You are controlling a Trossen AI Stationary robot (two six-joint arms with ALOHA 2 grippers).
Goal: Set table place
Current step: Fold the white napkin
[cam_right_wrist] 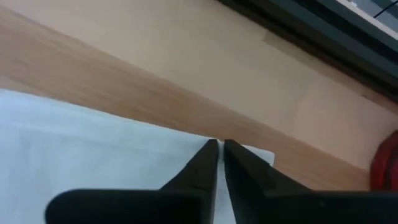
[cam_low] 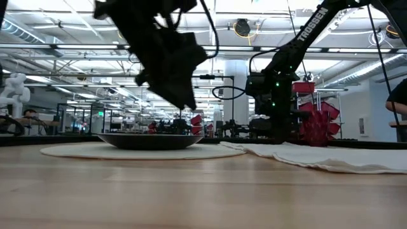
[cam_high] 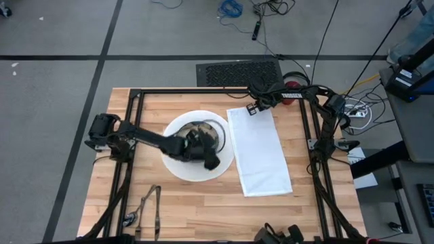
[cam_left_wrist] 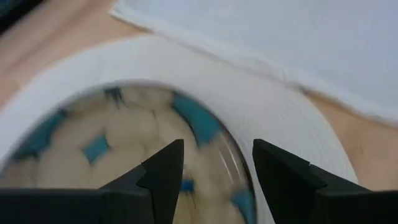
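Observation:
A big white plate [cam_high: 182, 169] lies on the table [cam_high: 203, 217] left of the middle, and a patterned beige-blue bowl [cam_high: 215, 132] stands on it. My left gripper [cam_left_wrist: 217, 171] is open and hovers over the bowl's rim [cam_left_wrist: 231, 163]; the low view shows its fingertips [cam_low: 189, 102] clear above the bowl [cam_low: 152, 141]. A white napkin [cam_high: 261, 152] lies flat to the right of the plate. My right gripper [cam_right_wrist: 221, 149] is shut at the napkin's far edge [cam_right_wrist: 249, 152]. A red cup [cam_high: 291, 85] stands at the table's far edge. My right gripper's shut fingertips stand at the napkin's far edge [cam_right_wrist: 202, 142], slanting down from the far right. I cannot tell whether cloth is between them or whether they touch it. The napkin lies flat on the table.
Dark cutlery [cam_high: 150, 203] lies near the front left of the table. A black metal frame [cam_high: 203, 92] runs round the work area. Bare wood shows in front of the plate and napkin [cam_high: 224, 210].

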